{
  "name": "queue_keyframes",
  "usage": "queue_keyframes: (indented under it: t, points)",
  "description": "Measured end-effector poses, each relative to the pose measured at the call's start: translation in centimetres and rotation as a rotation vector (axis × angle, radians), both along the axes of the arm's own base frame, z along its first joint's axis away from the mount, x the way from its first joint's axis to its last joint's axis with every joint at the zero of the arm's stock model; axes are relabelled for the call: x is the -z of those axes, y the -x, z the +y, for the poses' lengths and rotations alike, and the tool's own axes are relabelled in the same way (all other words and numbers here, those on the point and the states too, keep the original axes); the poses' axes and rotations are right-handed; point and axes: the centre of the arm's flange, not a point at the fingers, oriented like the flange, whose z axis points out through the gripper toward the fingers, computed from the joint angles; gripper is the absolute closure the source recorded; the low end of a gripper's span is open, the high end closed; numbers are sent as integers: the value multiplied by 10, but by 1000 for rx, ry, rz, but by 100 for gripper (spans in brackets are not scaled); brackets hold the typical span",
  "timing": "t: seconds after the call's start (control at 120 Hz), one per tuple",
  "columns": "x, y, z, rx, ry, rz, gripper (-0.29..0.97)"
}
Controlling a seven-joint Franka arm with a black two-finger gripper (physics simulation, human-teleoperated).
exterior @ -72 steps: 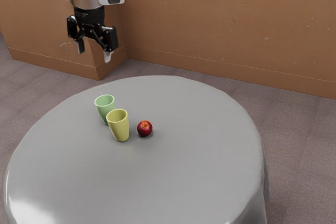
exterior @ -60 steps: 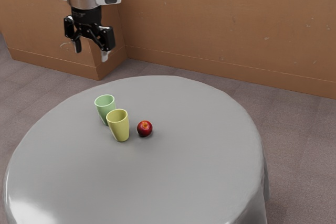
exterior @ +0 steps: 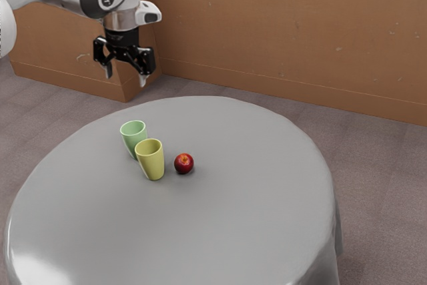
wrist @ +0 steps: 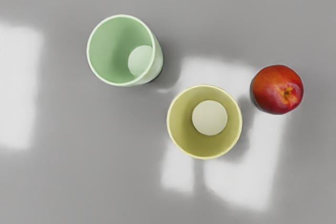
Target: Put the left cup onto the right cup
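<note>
Two cups stand upright on the round grey table (exterior: 253, 218). The pale green cup (exterior: 133, 137) (wrist: 123, 51) is toward the exterior view's left, and the yellow-green cup (exterior: 150, 158) (wrist: 205, 121) stands close beside it, nearer the table's front. My gripper (exterior: 125, 73) hangs open well above the green cup, over the table's far left rim, with nothing between its fingers. The wrist view looks straight down into both empty cups.
A red apple (exterior: 184, 163) (wrist: 277, 89) lies just to the right of the yellow-green cup in the exterior view. A brown wall and a wooden plinth (exterior: 73, 45) stand behind the table. Bare tabletop spreads to the right and front.
My gripper has shifted to the exterior view's right and come slightly lower, turning a little. The cups and apple have not moved.
</note>
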Motion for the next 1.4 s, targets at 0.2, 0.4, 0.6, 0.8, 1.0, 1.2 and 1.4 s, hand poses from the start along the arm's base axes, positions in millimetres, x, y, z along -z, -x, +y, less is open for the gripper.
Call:
queue_keyframes:
  t: [0.2, 0.4, 0.6, 0.8, 1.0, 1.2, 1.4]
  points:
    - [31, -20, 13, -113, -5, -35, 0]
    - [61, -36, 46, -242, -14, -70, 0]
    - [93, -49, 67, -327, -2, -96, 0]
    - [133, -61, 84, -393, 15, -97, 0]
    - [156, -71, 86, -420, 25, -122, 0]
    - [181, -79, 85, -440, 37, -131, 0]
    - [201, -85, 84, -453, 44, -140, 0]
